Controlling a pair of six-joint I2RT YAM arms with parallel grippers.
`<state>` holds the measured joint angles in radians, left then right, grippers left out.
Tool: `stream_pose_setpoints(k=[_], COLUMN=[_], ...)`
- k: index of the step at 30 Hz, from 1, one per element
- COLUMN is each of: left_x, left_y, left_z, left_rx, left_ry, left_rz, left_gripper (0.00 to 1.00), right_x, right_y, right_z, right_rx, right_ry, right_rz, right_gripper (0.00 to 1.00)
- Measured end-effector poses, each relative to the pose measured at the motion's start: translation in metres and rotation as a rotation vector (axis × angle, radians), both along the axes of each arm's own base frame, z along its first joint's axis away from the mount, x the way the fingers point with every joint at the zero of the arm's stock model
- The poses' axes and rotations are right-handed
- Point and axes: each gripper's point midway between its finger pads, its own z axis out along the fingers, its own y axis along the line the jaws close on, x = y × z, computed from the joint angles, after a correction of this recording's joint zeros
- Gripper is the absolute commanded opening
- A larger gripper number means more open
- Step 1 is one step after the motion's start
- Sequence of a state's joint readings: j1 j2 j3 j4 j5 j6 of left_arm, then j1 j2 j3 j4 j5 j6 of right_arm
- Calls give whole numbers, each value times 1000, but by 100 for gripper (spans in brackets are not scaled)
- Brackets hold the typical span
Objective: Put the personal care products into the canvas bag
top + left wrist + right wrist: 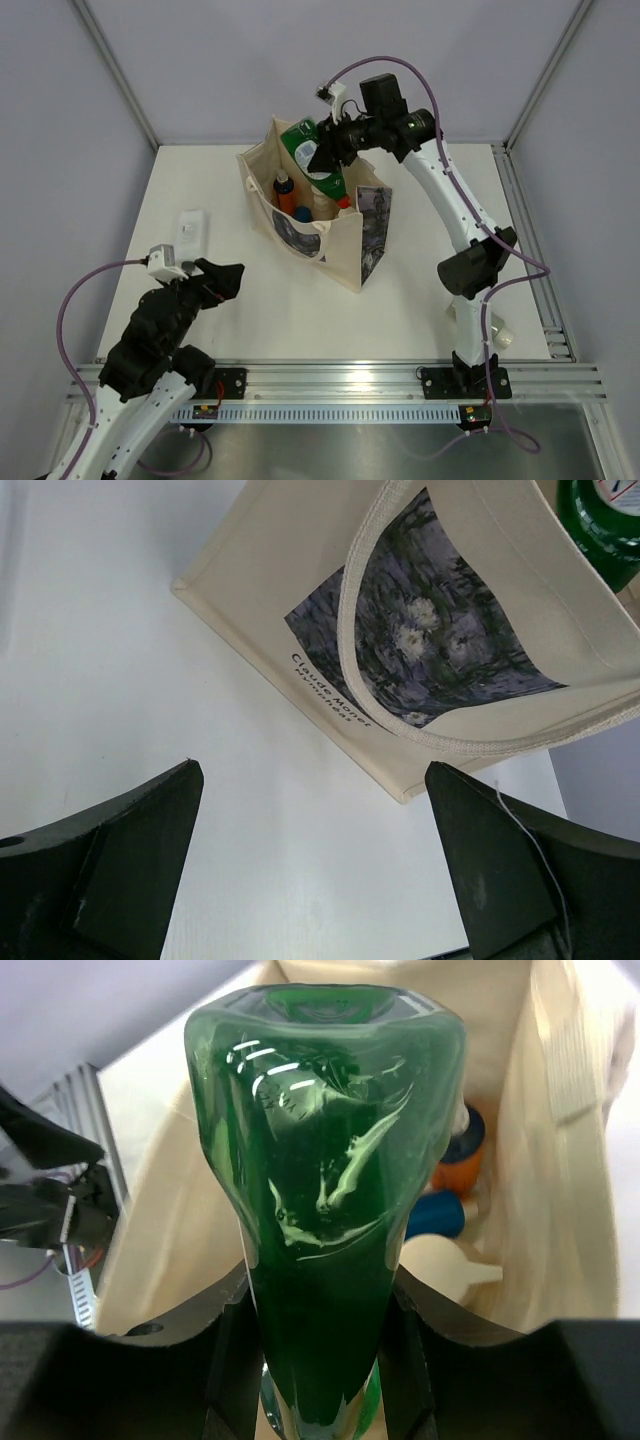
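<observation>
White table (300,320), grey walls (300,60): my right pincer (335,147) clamps the green bottle (320,1210) at the mouth of the bag (362,250), my left pincer (315,865) hangs spread apart near the white box (191,228).
</observation>
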<state>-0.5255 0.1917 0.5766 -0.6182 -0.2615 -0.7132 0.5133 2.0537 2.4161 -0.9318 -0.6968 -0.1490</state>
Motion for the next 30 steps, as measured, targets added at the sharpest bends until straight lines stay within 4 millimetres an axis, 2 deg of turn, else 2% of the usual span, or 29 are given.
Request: stream_pose_setpoints(k=[3,10,13,15,17,18,21,22,24,25,27,30], left_x=[-1,0,3,7,10,13,21,25,34,39,48,61], left_y=[3,7,10,13,18,20,25,27,31,36,50,75], left_z=[-4,-9,-9,-9,-10,-11,-18,-20,-25,-29,-37,-53], left_rx=[8,42,80,116,161,189,290,323,382,406,426,416], left_ry=[15,44,78,104,136,156,231,255,305,336,391,485], left_rz=[10,31,51,69,92,103,129,138,152,166,201,246], left_gripper=[99,99,99,99,99,99,99,99,99,99,99,99], right_x=[3,-9,-11,-9,-7,-5,-1,0,1,2,5,11], right_y=[-1,-1,-7,-10,-12,-14,-17,-17,-18,-19,-19,-17], right_z=[-33,-101,-116,-119,-121,-123,-130,-132,-132,-129,-114,-78], right_rx=[-57,-189,-247,-272,-291,-304,-344,-355,-376,-381,-370,-322], right_ry=[64,185,208,197,184,176,165,163,159,148,106,-2], right_rz=[-20,-41,-69,-85,-97,-102,-111,-110,-109,-107,-105,-98], right_gripper=[0,0,0,4,13,24,41,52,64,74,83,92])
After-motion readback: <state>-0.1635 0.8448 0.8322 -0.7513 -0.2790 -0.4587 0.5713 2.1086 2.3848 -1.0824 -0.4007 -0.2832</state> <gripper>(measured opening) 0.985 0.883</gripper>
